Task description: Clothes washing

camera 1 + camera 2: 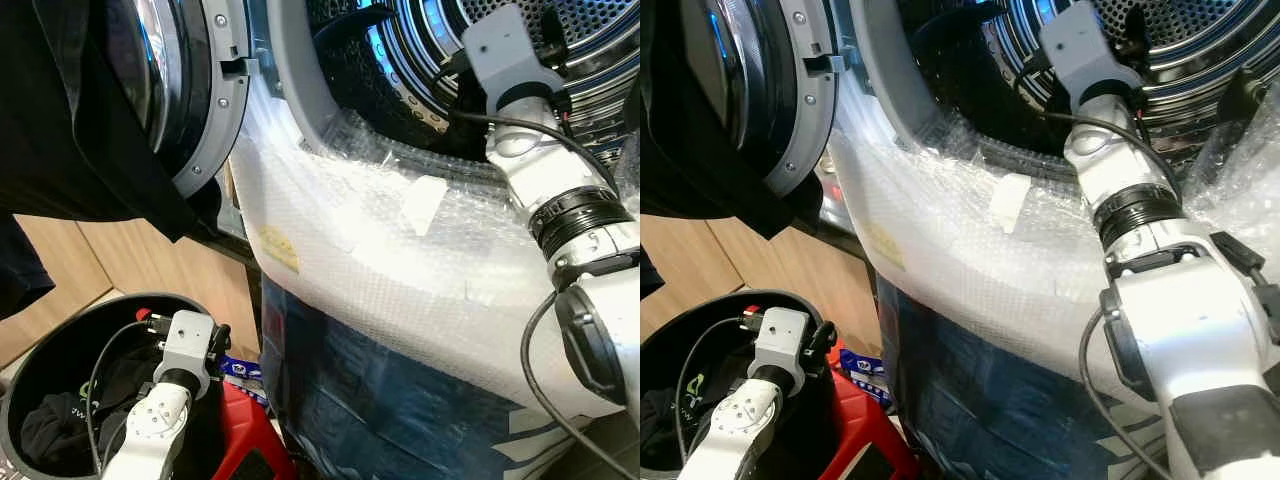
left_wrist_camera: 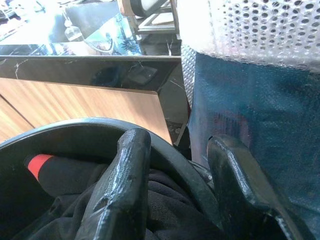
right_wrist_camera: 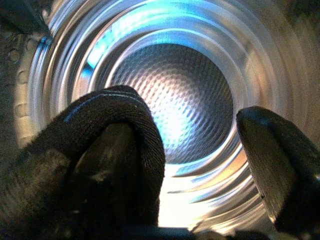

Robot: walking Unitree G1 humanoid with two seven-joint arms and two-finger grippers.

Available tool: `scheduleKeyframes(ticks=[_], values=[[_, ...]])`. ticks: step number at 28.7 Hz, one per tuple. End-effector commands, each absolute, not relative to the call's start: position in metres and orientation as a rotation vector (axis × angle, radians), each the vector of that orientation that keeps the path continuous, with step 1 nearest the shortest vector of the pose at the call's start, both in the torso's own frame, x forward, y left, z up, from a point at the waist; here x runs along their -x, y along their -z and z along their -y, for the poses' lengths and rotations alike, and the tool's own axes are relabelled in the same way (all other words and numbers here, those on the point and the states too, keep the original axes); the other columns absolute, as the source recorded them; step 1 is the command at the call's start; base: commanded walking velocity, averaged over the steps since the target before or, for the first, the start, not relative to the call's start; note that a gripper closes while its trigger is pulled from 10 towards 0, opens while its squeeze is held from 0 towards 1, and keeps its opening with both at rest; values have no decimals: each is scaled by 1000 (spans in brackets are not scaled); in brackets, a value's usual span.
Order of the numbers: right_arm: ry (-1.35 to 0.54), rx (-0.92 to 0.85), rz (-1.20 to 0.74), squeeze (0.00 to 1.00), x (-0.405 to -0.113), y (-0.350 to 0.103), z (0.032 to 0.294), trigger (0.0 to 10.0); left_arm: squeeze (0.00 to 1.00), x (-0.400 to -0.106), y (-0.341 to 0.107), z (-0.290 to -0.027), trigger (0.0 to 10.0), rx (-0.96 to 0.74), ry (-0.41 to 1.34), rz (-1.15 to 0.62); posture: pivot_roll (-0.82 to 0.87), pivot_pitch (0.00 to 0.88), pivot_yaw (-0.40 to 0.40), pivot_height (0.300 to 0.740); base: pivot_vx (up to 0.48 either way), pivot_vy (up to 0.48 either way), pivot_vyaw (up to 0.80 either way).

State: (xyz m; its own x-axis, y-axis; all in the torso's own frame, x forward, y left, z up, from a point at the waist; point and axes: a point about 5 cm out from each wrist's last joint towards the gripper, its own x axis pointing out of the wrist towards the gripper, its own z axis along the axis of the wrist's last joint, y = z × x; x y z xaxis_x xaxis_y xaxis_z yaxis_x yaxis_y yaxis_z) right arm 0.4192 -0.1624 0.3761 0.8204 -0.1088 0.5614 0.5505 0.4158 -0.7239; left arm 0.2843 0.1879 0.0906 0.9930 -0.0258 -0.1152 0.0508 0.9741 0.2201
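My right arm (image 1: 560,190) reaches through the washing machine's opening into the steel drum (image 1: 590,30). In the right wrist view my right gripper (image 3: 200,120) is open inside the drum, and a black cloth (image 3: 100,150) hangs draped over one finger; the other finger (image 3: 280,160) is bare. Low on the left, my left gripper (image 2: 175,145) is open over the rim of a black laundry basket (image 1: 60,330). Dark clothes (image 1: 50,430) lie in the basket. A black garment (image 1: 70,120) hangs at the upper left in front of the open door (image 1: 200,90).
Bubble wrap (image 1: 400,270) covers the machine's front below the opening, with blue wrapping (image 1: 380,400) under it. A red stool (image 1: 245,440) stands between basket and machine. Wooden cabinet fronts (image 1: 150,270) are behind the basket.
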Motion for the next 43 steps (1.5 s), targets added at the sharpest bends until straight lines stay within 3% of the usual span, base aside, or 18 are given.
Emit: scheduleKeyframes(ticks=[1, 3, 4, 5, 15, 19, 20, 22, 23, 26, 27, 28, 33, 37, 39, 40, 42, 43], values=[[454, 1236, 630, 1000, -412, -401, 151, 10000, 0, -285, -96, -188, 10000, -223, 45, -100, 155, 0, 43, 740, 0, 0, 0], [481, 1511, 751, 1000, -409, -407, 144, 10000, 0, -285, -97, -188, 10000, -223, 47, -97, 158, 0, 41, 740, 0, 0, 0], [481, 1511, 751, 1000, -409, -407, 144, 10000, 0, -285, -97, -188, 10000, -223, 47, -97, 158, 0, 41, 740, 0, 0, 0], [506, 1634, 784, 1000, -408, -407, 144, 10000, 0, -285, -97, -188, 10000, -222, 45, -97, 158, 0, 40, 740, 0, 0, 0], [546, 2006, 845, 1000, -408, -404, 150, 10000, 0, -283, -96, -186, 10000, -211, 46, -100, 154, 0, 37, 740, 0, 0, 0], [544, 2041, 850, 1000, -407, -407, 148, 10000, 0, -282, -96, -186, 10000, -211, 50, -100, 153, 0, 39, 740, 0, 0, 0], [526, 2052, 817, 510, -408, -408, 149, 10000, 0, -283, -96, -186, 10000, -208, 51, -100, 152, 0, 40, 740, 0, 0, 0], [520, 2032, 810, 510, -408, -408, 149, 10000, 0, -283, -96, -185, 10000, -205, 52, -100, 152, 0, 39, 740, 0, 0, 0], [520, 1963, 765, 0, -408, -410, 154, 10000, 0, -283, -96, -184, 10000, -208, 61, -101, 153, 0, 38, 740, 0, 0, 0], [460, 1518, 622, 0, -409, -411, 169, 10000, 0, -282, -96, -183, 10000, -199, 62, -99, 165, 0, 38, 740, 0, 0, 0], [340, 973, 478, 0, -413, -407, 175, 10000, 0, -282, -97, -185, 10000, -185, 48, -102, 164, 0, 40, 740, 0, 0, 0], [276, 772, 435, 0, -415, -404, 175, 10000, 0, -282, -97, -186, 10000, -178, 44, -102, 164, 0, 41, 740, 0, 0, 0], [65, 161, 333, 0, -418, -406, 168, 10000, 0, -282, -100, -183, 10000, -156, 69, -100, 162, 0, 44, 740, 0, 0, 0], [-37, 30, 287, 0, -419, -405, 163, 10000, 0, -281, -100, -184, 10000, -130, 60, -102, 164, 0, 40, 740, 0, 0, 0], [-56, 296, 337, 0, -417, -408, 157, 10000, 0, -281, -100, -184, 10000, -132, 64, -108, 163, 0, 39, 740, 0, 0, 0], [-56, 296, 337, 0, -417, -408, 157, 10000, 0, -281, -100, -184, 10000, -132, 64, -108, 163, 0, 39, 740, 0, 0, 0], [-65, 595, 360, 0, -417, -404, 152, 10000, 0, -281, -100, -184, 10000, -130, 66, -112, 156, 11, 42, 740, 0, 0, 0], [-65, 595, 360, 0, -417, -404, 152, 10000, 0, -281, -100, -184, 10000, -130, 66, -112, 156, 11, 42, 740, 0, 0, 0]])
